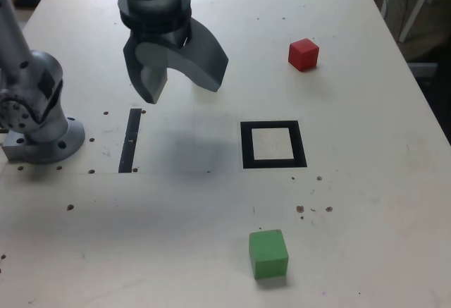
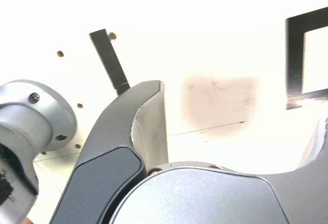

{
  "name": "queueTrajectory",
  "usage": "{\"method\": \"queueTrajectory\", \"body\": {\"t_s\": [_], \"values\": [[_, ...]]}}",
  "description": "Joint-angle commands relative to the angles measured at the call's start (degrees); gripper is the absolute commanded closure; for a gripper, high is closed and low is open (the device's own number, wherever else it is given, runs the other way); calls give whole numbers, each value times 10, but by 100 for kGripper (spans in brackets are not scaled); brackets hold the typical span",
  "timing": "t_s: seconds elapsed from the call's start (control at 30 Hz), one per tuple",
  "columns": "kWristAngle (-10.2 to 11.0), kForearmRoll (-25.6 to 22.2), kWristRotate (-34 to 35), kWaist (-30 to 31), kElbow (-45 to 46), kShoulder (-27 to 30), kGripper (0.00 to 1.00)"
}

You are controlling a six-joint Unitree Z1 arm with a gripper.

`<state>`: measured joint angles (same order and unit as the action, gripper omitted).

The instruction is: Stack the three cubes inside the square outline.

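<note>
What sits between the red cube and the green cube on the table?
In the exterior view, the black square outline lies roughly between the red cube and green cube, its pale centre empty.

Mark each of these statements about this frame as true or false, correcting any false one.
1. The gripper is open and holds nothing. True.
2. The square outline already has a cube inside it. False: its pale centre is bare.
3. The red cube and the green cube lie on opposite sides of the outline, each apart from it. True.
4. A yellow cube sits beside the green one. False: no yellow cube shows in either view.
5. The gripper hangs directly over the red cube. False: it is well to the exterior view's left of it.
</note>
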<state>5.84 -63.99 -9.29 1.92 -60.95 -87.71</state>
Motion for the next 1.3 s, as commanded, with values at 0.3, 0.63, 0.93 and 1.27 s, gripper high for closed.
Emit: {"method": "queueTrajectory", "body": {"t_s": [0.3,0.63,0.93,1.27], "values": [[-4,-12,6,-59,-110,-84,1],[-19,-52,12,-140,-203,-175,1],[5,-85,47,-188,-310,-252,1],[5,-132,51,-227,-426,-339,1]]}}
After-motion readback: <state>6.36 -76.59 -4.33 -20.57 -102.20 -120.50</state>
